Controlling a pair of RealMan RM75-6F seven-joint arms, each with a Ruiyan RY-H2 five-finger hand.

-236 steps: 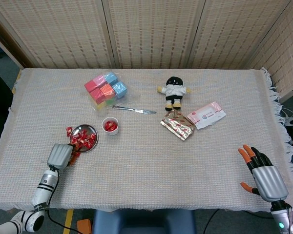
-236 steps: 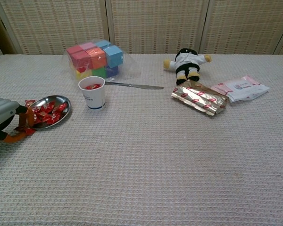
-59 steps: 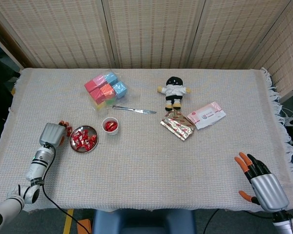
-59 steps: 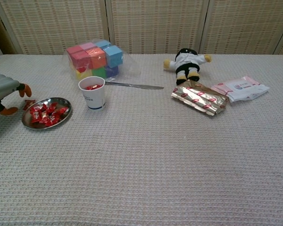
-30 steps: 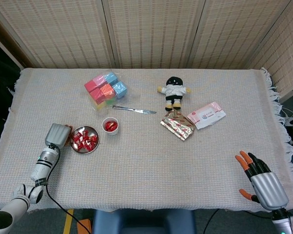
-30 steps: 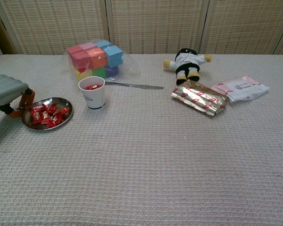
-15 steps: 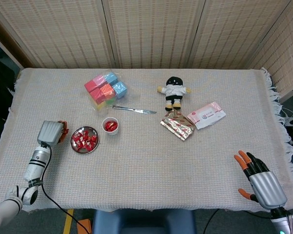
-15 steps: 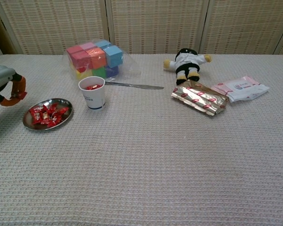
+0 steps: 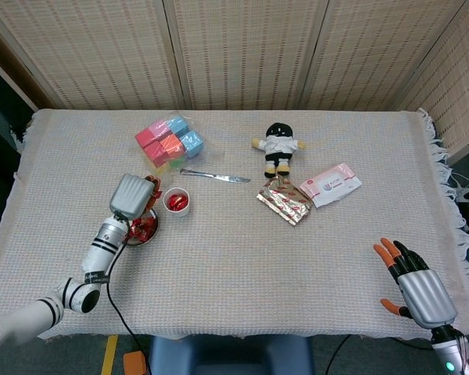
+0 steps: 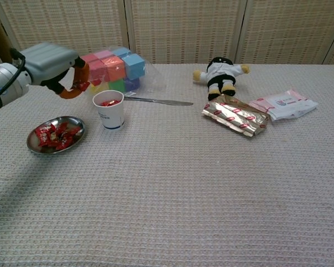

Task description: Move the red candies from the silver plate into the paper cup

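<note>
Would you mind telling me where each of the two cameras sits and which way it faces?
Head view: high above the near edge, looking steeply down on the whole table; shows the left hand with its arm, and the right hand.
Chest view: low at the near edge, looking across toward the screens; shows only the left hand.
Shared: the left hand raised near the paper cup and silver plate.

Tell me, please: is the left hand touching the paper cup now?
Apart. In the chest view the left hand is raised above the table, up and to the left of the paper cup, and bare cloth and the blocks behind show between its fingertips and the cup's rim.
</note>
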